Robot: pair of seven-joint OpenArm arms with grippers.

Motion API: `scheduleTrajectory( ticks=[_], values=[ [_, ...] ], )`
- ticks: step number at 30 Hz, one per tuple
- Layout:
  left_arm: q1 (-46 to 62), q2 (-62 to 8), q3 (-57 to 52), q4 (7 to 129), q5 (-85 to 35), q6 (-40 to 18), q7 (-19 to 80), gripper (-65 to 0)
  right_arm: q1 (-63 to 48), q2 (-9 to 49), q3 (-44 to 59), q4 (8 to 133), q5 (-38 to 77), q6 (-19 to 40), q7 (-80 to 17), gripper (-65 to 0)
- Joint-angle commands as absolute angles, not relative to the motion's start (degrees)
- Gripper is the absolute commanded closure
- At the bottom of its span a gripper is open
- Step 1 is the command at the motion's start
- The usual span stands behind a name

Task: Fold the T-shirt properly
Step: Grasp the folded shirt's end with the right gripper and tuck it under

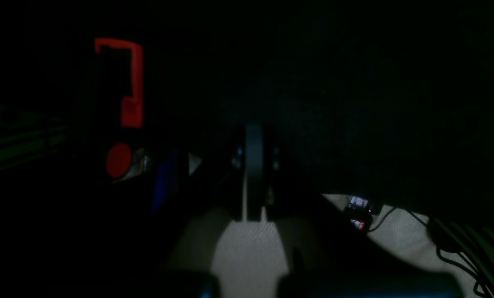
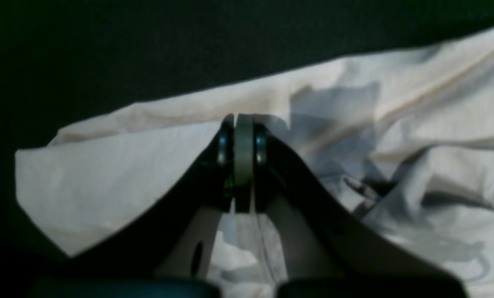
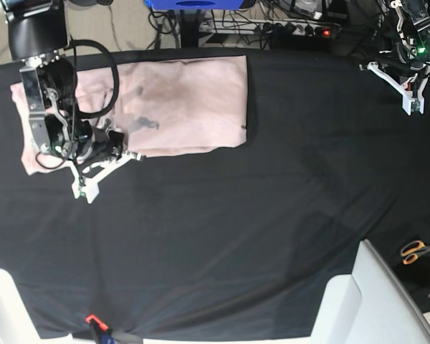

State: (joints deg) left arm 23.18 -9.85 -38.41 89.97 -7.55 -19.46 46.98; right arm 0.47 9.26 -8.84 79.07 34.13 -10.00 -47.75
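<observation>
No readable text, labels, brands or numbers on anything in any view

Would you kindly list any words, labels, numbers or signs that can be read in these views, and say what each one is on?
No text can be read in any view.
T-shirt: plain pale pink, no print or label showing.
Small red-and-white tag beside the cables in the left wrist view: may carry marks, but too dark and blurred to read.
Red shapes in the left wrist view: plain colour, no lettering discernible.
</observation>
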Motion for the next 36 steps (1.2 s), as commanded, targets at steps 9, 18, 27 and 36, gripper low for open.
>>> scheduleTrajectory(
  ticks=[9, 18, 27, 36],
  values=[
    [21.7, -10.6, -36.1, 90.7, -7.3, -19.2, 46.2, 0.0, -1.4, 9.5, -1.9, 86.7, 34.8, -9.8, -51.3, -2.1],
    [21.3, -10.6, -35.6, 90.6, -7.6, -19.2, 46.2, 0.0, -1.5, 8.5, -4.1, 90.0, 34.8, -9.6, -56.9, -38.3],
    [21.2, -10.7, -35.6, 88.6, -7.6, -19.2, 46.2, 0.0, -1.6, 8.0, -4.2, 83.6, 34.6, -9.5, -51.5, -38.9],
    [21.1, -10.7, -35.6, 88.6, -7.6, -19.2, 46.2, 0.0, -1.7, 6.8, -4.2, 83.5, 34.7, -9.5, -51.6, -23.6]
  ],
)
